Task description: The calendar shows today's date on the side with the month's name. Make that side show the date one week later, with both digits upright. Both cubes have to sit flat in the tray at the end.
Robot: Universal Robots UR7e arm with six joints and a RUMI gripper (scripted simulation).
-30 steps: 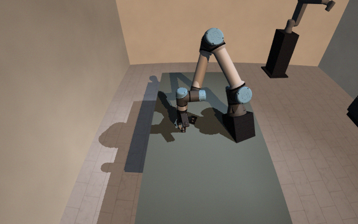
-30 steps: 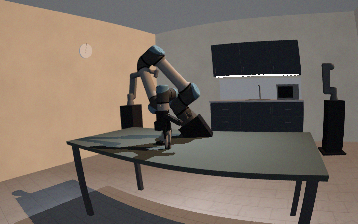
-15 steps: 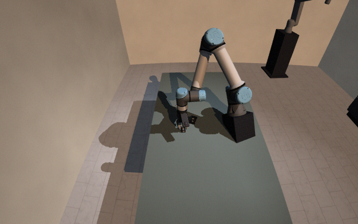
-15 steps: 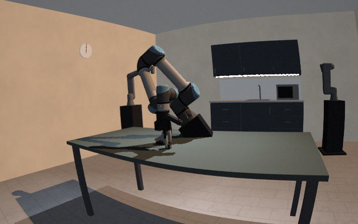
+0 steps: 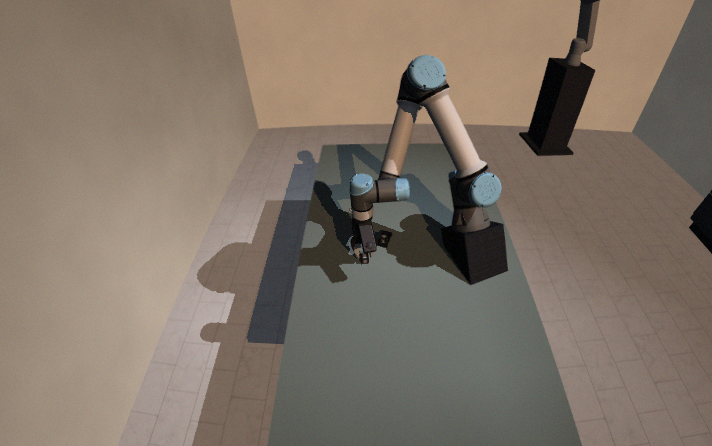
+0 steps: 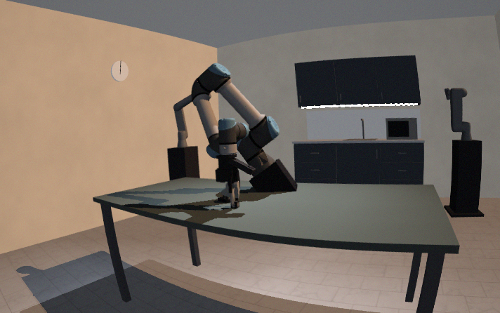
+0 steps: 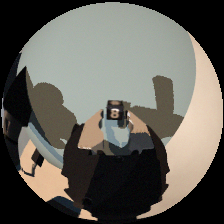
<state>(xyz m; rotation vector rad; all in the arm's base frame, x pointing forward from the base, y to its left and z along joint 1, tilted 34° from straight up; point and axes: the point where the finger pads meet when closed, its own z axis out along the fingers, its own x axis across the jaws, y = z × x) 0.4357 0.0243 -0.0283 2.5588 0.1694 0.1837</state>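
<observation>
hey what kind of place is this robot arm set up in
Probably a kitchen-like robot lab: dark wall cabinets hang above a counter with a faucet and a microwave, while more arms stand on black pedestals around the room.

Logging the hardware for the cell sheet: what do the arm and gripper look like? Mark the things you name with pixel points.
The arm [image 5: 455, 133] [image 6: 241, 102] has pale tubular links, dark joint housings and light-blue round caps. The gripper [image 5: 363, 254] [image 6: 230, 195] [image 7: 114, 110] has a blackish body and light-toned fingers. No cable discernible.
</observation>
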